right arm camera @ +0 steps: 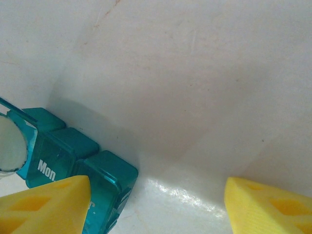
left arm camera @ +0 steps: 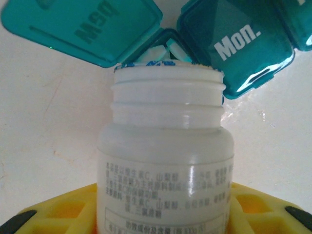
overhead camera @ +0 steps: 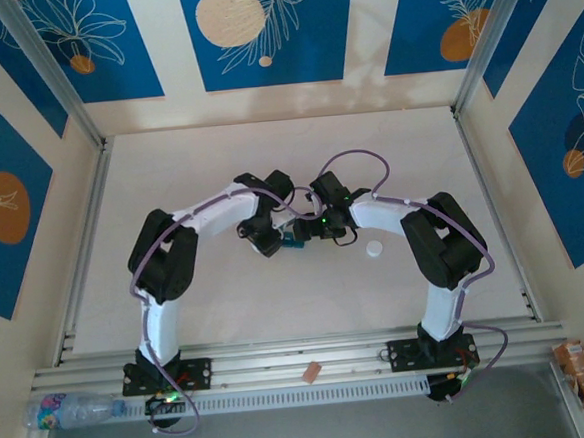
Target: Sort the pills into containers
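Wrist views: left fingers (left arm camera: 63, 212) clamp the white bottle (left arm camera: 165, 151); right fingers (right arm camera: 44, 204) spread empty beside the containers (right arm camera: 73, 146).

Teal containers (overhead camera: 293, 241) on the table (overhead camera: 228, 314) — white cap (overhead camera: 374, 250) near

The pale table (overhead camera: 167, 158) carries the teal containers (right arm camera: 68, 146) near its centre, one lid flipped open, and a small white cap (overhead camera: 374, 250) at 3 o'clock from them.

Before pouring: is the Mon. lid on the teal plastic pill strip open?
No, the Mon. lid lies shut; the neighbouring teal lid stands open beyond the white plastic bottle.
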